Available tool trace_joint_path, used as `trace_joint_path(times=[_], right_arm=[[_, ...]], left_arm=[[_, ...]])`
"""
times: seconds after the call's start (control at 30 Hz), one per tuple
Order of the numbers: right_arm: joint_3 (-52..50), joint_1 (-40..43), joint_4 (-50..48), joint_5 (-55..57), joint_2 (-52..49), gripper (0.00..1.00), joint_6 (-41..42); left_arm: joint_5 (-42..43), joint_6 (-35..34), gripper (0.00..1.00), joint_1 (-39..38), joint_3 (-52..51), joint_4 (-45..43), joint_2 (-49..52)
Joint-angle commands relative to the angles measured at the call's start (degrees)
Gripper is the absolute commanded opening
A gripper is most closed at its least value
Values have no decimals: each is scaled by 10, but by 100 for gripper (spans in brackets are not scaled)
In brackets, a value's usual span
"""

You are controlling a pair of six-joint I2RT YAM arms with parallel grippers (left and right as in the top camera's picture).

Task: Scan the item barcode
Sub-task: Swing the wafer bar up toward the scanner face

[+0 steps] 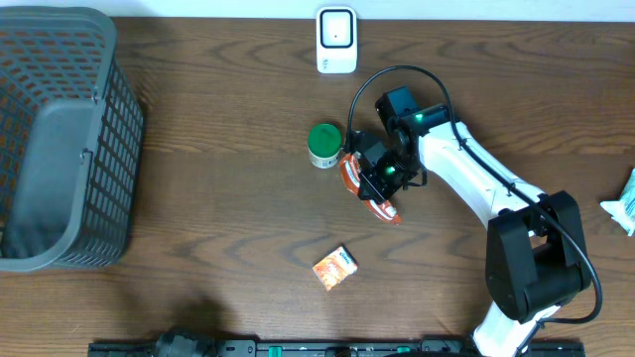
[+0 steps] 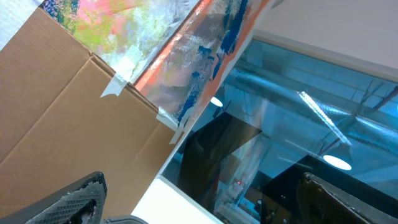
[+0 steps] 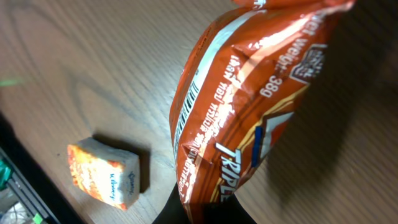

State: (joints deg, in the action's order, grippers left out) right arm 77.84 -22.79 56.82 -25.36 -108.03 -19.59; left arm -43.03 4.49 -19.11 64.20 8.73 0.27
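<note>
Currently right arm (image 1: 476, 174) stretches from lower right to frame centre, right hand (image 1: 382, 181) clamped on snack bag (image 3: 249, 106); left hand (image 2: 205, 205) spread wide apart, aimed at ceiling (image 2: 323, 93).

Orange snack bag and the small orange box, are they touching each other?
Apart. The right wrist view shows bare table between the orange snack bag and the small orange box.

orange snack bag (image 3: 249, 106), small box (image 3: 106, 172), wooden table (image 3: 81, 56)
</note>
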Motion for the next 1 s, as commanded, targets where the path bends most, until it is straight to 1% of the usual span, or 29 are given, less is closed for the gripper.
trace_joint_path(times=[0.0, 0.17, 0.27, 0.4, 0.53, 0.73, 0.97], right_arm=[[1, 0, -2, -37, 6, 1, -38], [1, 0, 5, -41, 6, 1, -63], [3, 0, 22, -83, 7, 1, -79], [19, 0, 60, -152, 9, 1, -79], [31, 0, 97, -178, 27, 1, -79], [33, -6, 112, -193, 100, 1, -80], [33, -27, 114, -193, 217, 1, -88]], left_arm=[[-5, 1, 98, 3, -2, -3, 1], [-5, 1, 98, 3, -2, -3, 1], [-5, 1, 98, 3, -2, -3, 1], [-5, 1, 98, 3, -2, -3, 1], [-5, 1, 98, 3, -2, -3, 1], [-5, 1, 98, 3, -2, -3, 1], [-5, 1, 98, 3, -2, -3, 1]])
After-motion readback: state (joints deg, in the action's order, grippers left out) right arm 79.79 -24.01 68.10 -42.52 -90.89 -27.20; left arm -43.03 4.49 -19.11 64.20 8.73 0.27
